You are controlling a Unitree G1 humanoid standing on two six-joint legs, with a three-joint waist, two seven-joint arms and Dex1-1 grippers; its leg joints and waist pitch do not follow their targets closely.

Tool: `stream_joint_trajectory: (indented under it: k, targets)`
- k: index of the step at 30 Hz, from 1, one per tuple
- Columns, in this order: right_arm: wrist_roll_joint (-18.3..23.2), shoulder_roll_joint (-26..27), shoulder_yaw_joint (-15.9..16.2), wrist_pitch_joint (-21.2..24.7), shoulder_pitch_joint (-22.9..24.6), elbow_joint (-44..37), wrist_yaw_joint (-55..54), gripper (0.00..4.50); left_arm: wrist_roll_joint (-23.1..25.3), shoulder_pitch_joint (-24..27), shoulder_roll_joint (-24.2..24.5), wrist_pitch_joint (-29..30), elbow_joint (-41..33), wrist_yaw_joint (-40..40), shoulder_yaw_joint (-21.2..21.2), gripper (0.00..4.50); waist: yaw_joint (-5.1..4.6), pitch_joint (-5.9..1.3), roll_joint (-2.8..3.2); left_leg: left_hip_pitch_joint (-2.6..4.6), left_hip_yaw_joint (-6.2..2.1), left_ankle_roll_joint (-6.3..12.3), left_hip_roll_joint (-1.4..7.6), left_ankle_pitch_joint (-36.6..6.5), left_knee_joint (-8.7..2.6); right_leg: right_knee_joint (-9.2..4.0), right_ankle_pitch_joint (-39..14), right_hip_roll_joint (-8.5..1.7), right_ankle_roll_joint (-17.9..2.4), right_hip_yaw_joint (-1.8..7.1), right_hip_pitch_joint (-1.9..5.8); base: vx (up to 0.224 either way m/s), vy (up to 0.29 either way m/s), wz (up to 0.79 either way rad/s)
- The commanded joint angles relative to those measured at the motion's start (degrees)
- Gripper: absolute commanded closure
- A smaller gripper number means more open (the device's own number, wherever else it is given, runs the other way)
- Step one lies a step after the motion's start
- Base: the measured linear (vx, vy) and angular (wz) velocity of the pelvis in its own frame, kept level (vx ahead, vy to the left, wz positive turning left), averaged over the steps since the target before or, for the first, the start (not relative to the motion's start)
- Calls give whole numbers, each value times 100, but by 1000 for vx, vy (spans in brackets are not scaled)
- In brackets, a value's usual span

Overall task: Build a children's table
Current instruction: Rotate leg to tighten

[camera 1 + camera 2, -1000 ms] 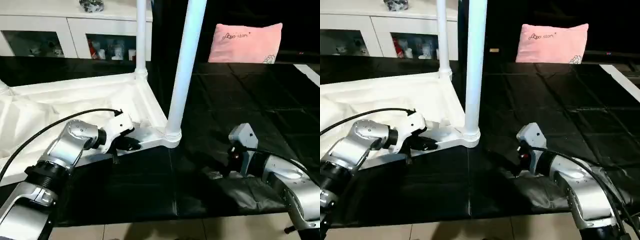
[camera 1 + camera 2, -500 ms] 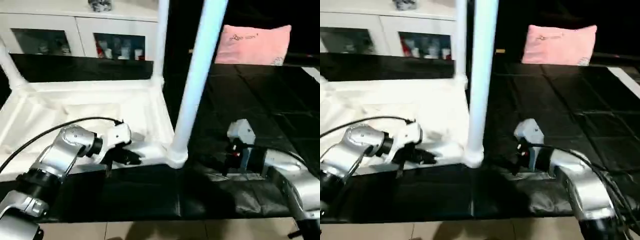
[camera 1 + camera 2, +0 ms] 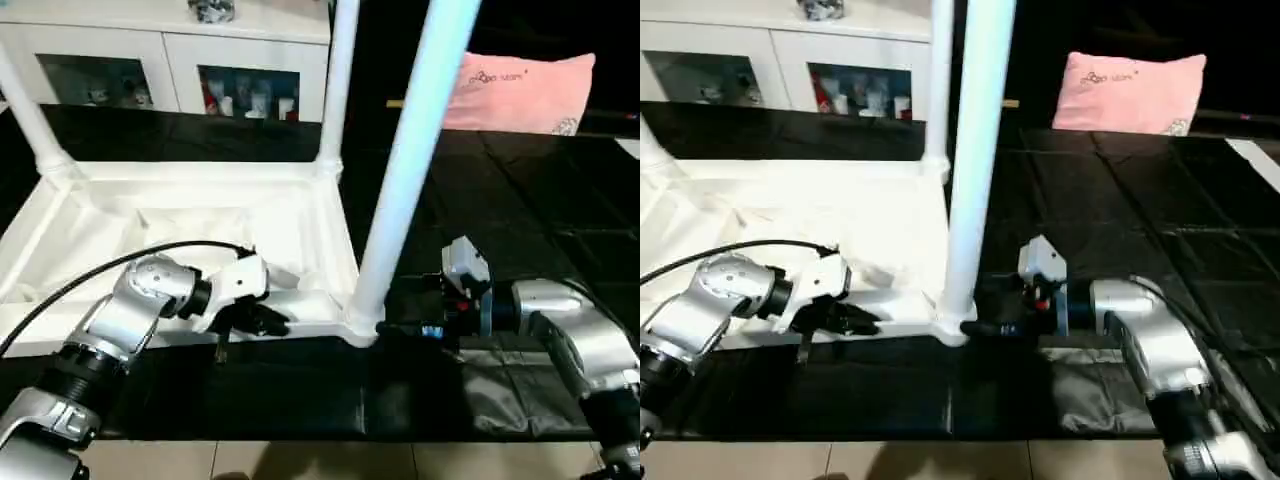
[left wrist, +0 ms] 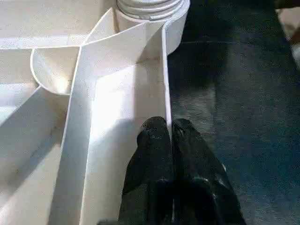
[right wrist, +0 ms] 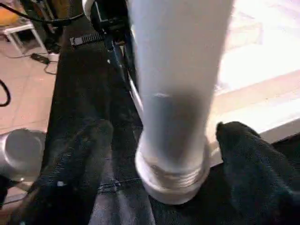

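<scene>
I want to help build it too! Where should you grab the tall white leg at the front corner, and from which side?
Grab the front leg low down, just above its ribbed collar in the corner socket. It stands upright and round, so a level grip from the open black-mat side, away from the tabletop, probably works best. The right pincer sits there with a finger either side.

I'm looking at a raised table covered by a black mat (image 3: pixel 520 190), with the beige tiled floor lower down beyond its near edge. The upturned white tabletop (image 3: pixel 180 215) is lying on the mat's left half, its near edge just short of the mat's near edge. A pink pillow (image 3: pixel 520 92) is sitting at the mat's far edge.
</scene>
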Motion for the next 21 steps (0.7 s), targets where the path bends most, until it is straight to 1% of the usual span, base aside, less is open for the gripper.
stream_joint_trajectory:
  k: [1,3,4,5,6,7,8,9,10,11,12,13,14,15,16,17,19,20,21]
  targets:
    - [-48,14,42,-166,-192,284,229,109,-97,34,-41,-167,-276,-296,-198,450,-37,-353,0,25,-8,262,195,-834,-382,-321,-1561,-422,-987,359,319,0,0,0]
    - [-66,56,73,-227,-304,464,350,121,-87,49,-27,-182,-308,-347,-227,450,-25,-346,-19,27,-4,258,197,-841,-382,-335,-1678,-421,-950,363,314,0,0,0]
    - [-80,83,105,-264,-371,569,445,130,-71,57,-15,-201,-326,-374,-253,450,-21,-347,-13,23,-8,257,198,-850,-379,-324,-1686,-426,-956,361,316,0,0,0]
    - [-88,106,146,-280,-414,630,538,141,-57,65,-7,-203,-342,-400,-278,450,-23,-345,-27,15,-11,256,196,-898,-376,-328,-1788,-426,-934,352,312,0,0,0]
    - [-88,109,150,-280,-418,636,549,153,-55,65,-6,-205,-343,-402,-281,450,-26,-339,-27,10,-8,258,192,-895,-378,-339,-1823,-417,-910,353,313,0,0,0]
    - [-85,127,186,-282,-449,681,642,153,-39,68,-3,-217,-349,-421,-301,450,-20,-335,-38,16,-5,256,195,-921,-374,-344,-1867,-420,-887,357,303,0,0,0]
    - [-89,140,222,-290,-470,711,719,172,-28,68,-5,-222,-349,-431,-314,450,-18,-330,-32,17,-12,241,200,-960,-376,-342,-1929,-419,-877,358,298,0,0,0]
    - [-98,146,266,-301,-487,743,794,172,-14,66,-6,-220,-345,-448,-322,450,-24,-330,-54,15,-13,228,202,-964,-378,-342,-1962,-422,-858,359,301,0,0,0]
    - [-110,155,298,-324,-510,799,872,172,5,63,-8,-225,-339,-465,-327,450,-21,-324,-43,19,-14,223,197,-1010,-378,-353,-2062,-423,-841,356,296,0,0,0]
    - [-143,172,341,-389,-528,879,954,195,35,45,-19,-251,-307,-479,-335,450,-21,-324,-39,24,-13,216,198,-1039,-376,-358,-2114,-428,-835,355,290,0,0,0]
    - [-151,179,347,-413,-530,902,965,202,41,40,-24,-256,-297,-480,-337,450,-21,-325,-40,21,-16,202,200,-1049,-377,-364,-2154,-433,-820,357,292,0,0,0]
    - [-165,197,355,-436,-542,950,982,202,52,36,-15,-264,-301,-498,-349,450,-24,-324,-60,24,-14,200,199,-1050,-376,-366,-2160,-430,-813,359,286,0,0,0]
    - [-174,211,359,-451,-553,987,995,212,58,34,-7,-268,-307,-511,-358,450,-21,-324,-52,31,-16,196,200,-1057,-379,-365,-2177,-431,-809,361,282,0,0,0]
    - [-174,228,359,-448,-563,1018,1004,223,59,32,-1,-262,-315,-525,-364,450,-27,-324,-62,24,-18,197,200,-1060,-380,-364,-2191,-429,-803,358,286,0,0,0]
    - [-173,239,359,-445,-570,1038,1011,223,58,31,2,-256,-320,-533,-366,450,-28,-323,-61,20,-19,195,197,-1061,-379,-359,-2200,-423,-796,355,287,0,0,0]
    - [-167,252,355,-439,-579,1060,1026,240,57,30,4,-251,-322,-538,-368,450,-28,-325,-48,24,-19,189,198,-1061,-379,-365,-2214,-428,-783,355,287,0,0,0]
    - [-139,285,331,-405,-583,1081,1056,243,70,15,-13,-250,-298,-514,-366,450,-29,-331,-53,22,-21,190,201,-1032,-380,-357,-2148,-424,-793,357,288,0,0,0]
    - [-120,301,319,-377,-570,1064,1068,246,84,5,-28,-238,-270,-472,-354,450,-26,-331,-23,26,-22,189,201,-1029,-381,-352,-2103,-422,-810,357,287,0,0,0]
    - [-113,304,316,-369,-564,1055,1070,246,90,1,-34,-234,-259,-455,-350,450,-32,-334,-34,22,-19,192,201,-1023,-380,-353,-2068,-418,-815,358,289,0,0,0]
